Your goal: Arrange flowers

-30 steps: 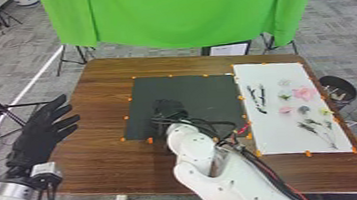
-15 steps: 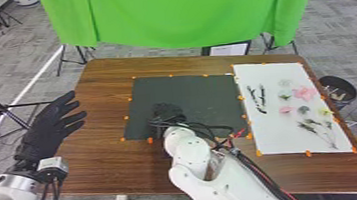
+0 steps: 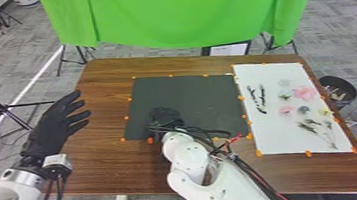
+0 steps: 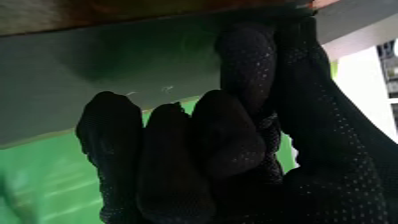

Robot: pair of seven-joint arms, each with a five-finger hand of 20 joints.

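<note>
Pink petals on the big flower (image 3: pixel 305 93) looked light, soft and easily crushed, best pinched low beneath the bloom. It lay on the white sheet (image 3: pixel 284 142); close by, dark sprigs (image 3: pixel 312 129) might have snagged. The left hand (image 3: pixel 50 131) had its fingers wide; the right hand (image 3: pixel 165 116) had its fingers curled shut.

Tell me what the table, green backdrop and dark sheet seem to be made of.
Table: apparently smooth wood or wood-look laminate, with streaky brown grain.
Green backdrop: matte cloth, probably, hanging in soft vertical folds.
Dark sheet: perhaps card, paper or felt; its dull, even face leaves that open.
</note>
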